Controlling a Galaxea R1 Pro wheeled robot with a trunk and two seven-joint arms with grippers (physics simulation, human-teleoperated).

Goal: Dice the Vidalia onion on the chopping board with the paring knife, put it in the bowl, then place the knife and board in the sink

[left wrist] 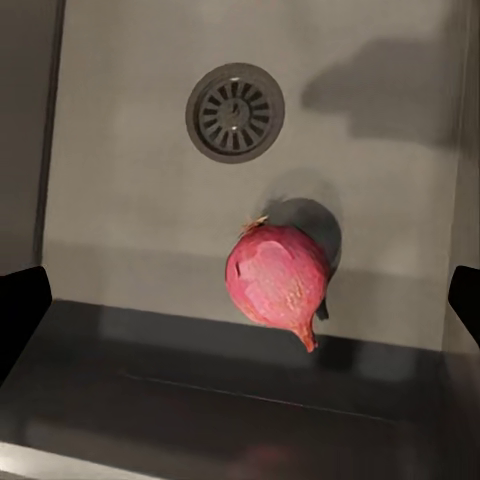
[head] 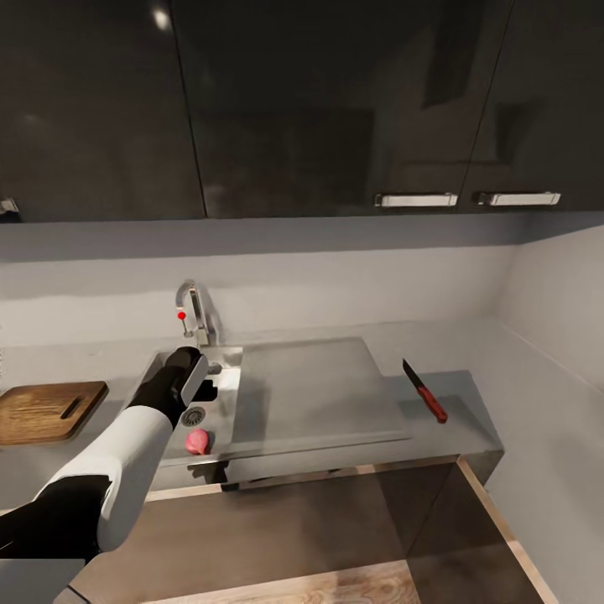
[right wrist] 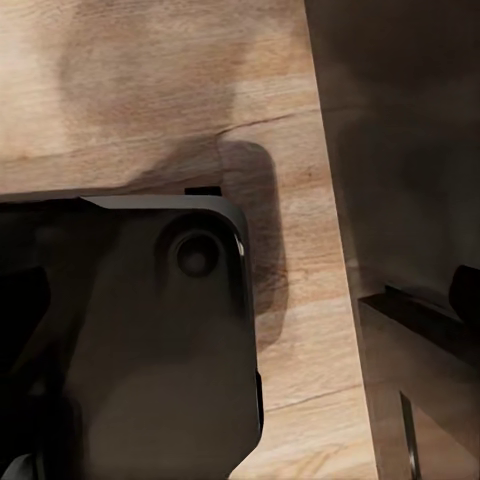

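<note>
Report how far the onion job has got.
Nothing looks done yet. The Vidalia onion lies whole in the sink, with the left end effector open above it. The paring knife and chopping board sit untouched on the countertop. Dicing, bowling and clearing remain.

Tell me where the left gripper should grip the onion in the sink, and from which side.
Grip the Vidalia onion across its round middle, coming straight down from above. It lies loose on the sink floor near the front wall, beside the drain, so a sideways approach looks blocked. Its stem tips point sideways; avoid them. The open left gripper already hangs over it.
</note>
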